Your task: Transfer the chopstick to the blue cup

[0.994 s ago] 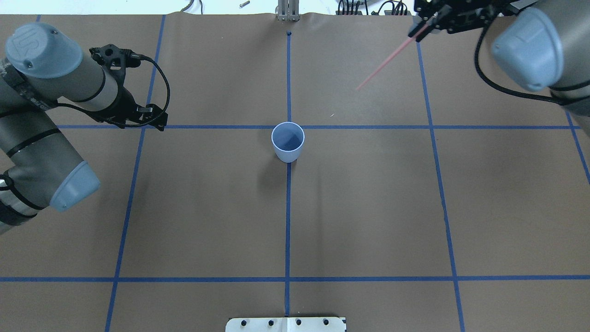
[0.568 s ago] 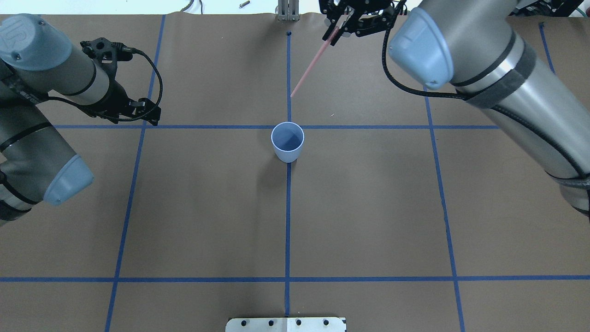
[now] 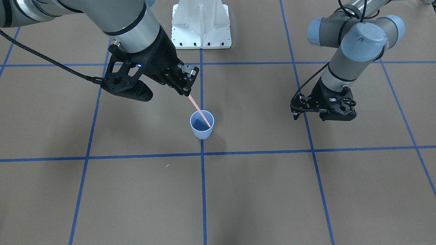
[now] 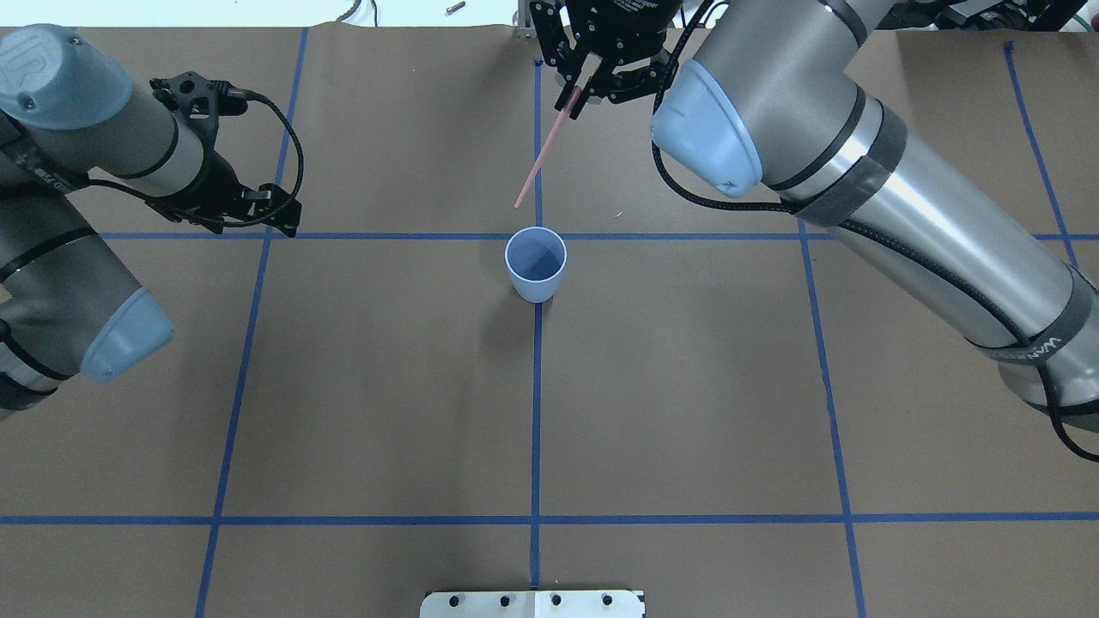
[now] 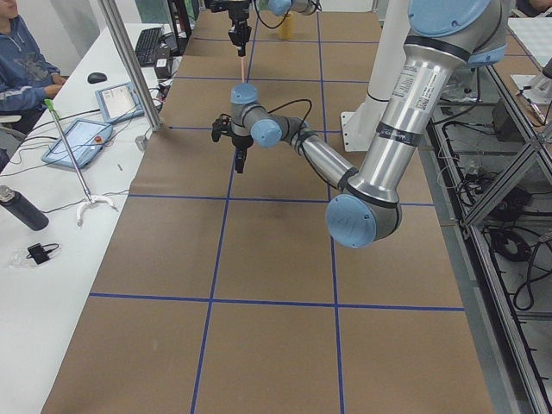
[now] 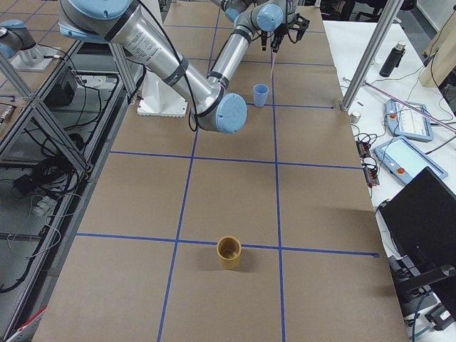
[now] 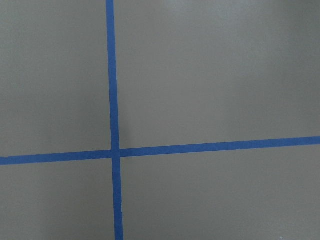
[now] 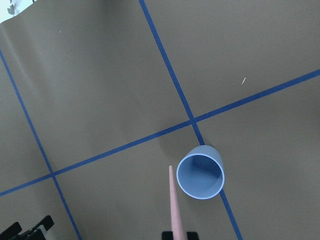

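The blue cup (image 4: 536, 262) stands upright at the table's middle crossing, also in the front view (image 3: 202, 125) and the right wrist view (image 8: 201, 176). My right gripper (image 4: 577, 90) is shut on the top end of the pale pink chopstick (image 4: 542, 154) and holds it tilted in the air beyond the cup. In the right wrist view the chopstick's (image 8: 174, 205) lower tip hangs just beside the cup's rim, outside it. In the front view the chopstick (image 3: 197, 109) overlaps the cup's mouth. My left gripper (image 4: 285, 221) hovers empty far to the cup's left and looks open.
The white robot base plate (image 3: 201, 30) is at the near edge. A yellow-brown cup (image 6: 229, 253) stands far off towards the table's right end. A metal bracket (image 4: 537, 26) sits at the far edge. An operator's desk with tablets (image 5: 78, 142) runs beyond the table.
My right arm has swung left from the far right corner to the centre line, carrying the chopstick, whose tip now hangs close to the cup. The left arm has barely shifted.
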Available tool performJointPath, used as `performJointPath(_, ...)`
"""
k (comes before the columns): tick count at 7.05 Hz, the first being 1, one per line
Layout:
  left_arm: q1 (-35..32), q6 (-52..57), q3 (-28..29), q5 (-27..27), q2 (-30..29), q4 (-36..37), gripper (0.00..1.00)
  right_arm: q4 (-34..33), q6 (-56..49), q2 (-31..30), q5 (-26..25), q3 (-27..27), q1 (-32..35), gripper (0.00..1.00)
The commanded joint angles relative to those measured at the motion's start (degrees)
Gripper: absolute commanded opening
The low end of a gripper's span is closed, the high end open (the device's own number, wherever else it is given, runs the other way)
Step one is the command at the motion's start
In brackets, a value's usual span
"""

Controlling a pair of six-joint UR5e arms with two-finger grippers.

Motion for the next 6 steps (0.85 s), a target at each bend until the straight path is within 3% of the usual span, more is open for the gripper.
performJointPath(1,0.17,-0.42,0.38,-0.08,-0.1,0.0,0.97,0.0,-0.28,-1.65,-2.78,0.0,-3.05,0.0)
performJointPath(3,0.35,-0.59,0.73,0.01,-0.1,0.0,0.97,0.0,-0.37,-2.71,-4.11,0.18,-4.47,0.0)
performJointPath(4,0.61,-2.07,1.86,0.01,-0.88,0.0,0.97,0.0,-0.37,-3.15,-5.25,0.27,-5.43,0.28)
performJointPath(5,0.61,-2.52,2.22,0.01,-0.89,-0.09,0.97,0.0,-0.37,-3.24,-7.61,0.44,-6.48,0.99)
performJointPath(6,0.61,-2.62,2.22,0.01,-0.89,-0.09,0.97,0.09,-0.37,-3.07,-7.54,0.53,-6.58,1.0)
